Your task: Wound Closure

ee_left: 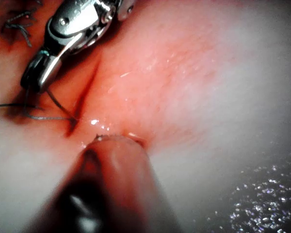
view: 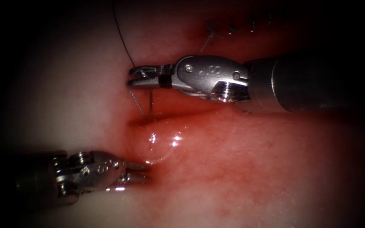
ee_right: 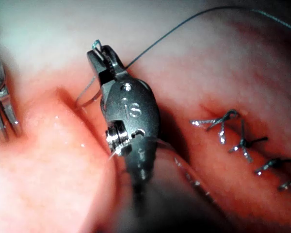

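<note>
Endoscope view: my right tool [view: 137, 77] comes in from the right above the cut [view: 165, 116], jaws closed on the thread [view: 121, 36] near their tips; one strand runs up and away, another drops to the tissue [view: 241, 160] at the left end of the cut. A thin straight metal piece under the jaws may be the needle [view: 150, 103], standing into the cut's edge; I cannot tell for sure. My left tool [view: 139, 173] lies low on the left, jaws slightly parted, pressing the tissue beside a glistening bulge, holding nothing. Finished stitches [view: 233, 27] sit in a separate row above the cut. Left wrist view: my left tool [ee_left: 111, 141] touches the tissue near the cut's end; the right tool [ee_left: 36, 80] holds the thread [ee_left: 48, 116]. Right wrist view: right jaws [ee_right: 104, 56] clamped on the thread [ee_right: 184, 26]; stitches [ee_right: 242, 141] close by; left tool [ee_right: 5, 116] jaws parted.
</note>
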You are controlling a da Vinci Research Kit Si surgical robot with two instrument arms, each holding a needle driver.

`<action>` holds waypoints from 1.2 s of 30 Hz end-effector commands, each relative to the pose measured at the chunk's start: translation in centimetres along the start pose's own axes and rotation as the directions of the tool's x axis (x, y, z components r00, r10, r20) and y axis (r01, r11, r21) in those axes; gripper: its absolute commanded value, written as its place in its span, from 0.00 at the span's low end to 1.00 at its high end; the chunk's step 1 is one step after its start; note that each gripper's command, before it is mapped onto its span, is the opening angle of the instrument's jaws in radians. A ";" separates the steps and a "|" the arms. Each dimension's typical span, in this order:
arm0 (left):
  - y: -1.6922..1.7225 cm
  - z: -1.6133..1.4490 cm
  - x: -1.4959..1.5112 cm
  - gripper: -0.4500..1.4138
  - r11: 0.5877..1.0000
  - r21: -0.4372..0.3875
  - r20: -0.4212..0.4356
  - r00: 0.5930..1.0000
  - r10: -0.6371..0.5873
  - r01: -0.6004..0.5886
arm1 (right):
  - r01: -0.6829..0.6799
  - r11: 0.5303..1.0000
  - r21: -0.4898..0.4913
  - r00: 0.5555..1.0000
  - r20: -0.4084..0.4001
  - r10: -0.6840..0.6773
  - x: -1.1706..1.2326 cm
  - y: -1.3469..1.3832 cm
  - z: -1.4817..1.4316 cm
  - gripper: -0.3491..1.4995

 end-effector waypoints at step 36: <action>-0.08 0.09 -0.18 0.36 1.000 -0.015 0.019 1.000 0.007 -0.007 | -0.588 0.803 0.096 0.806 -0.022 0.592 -0.12 -0.01 0.24 0.00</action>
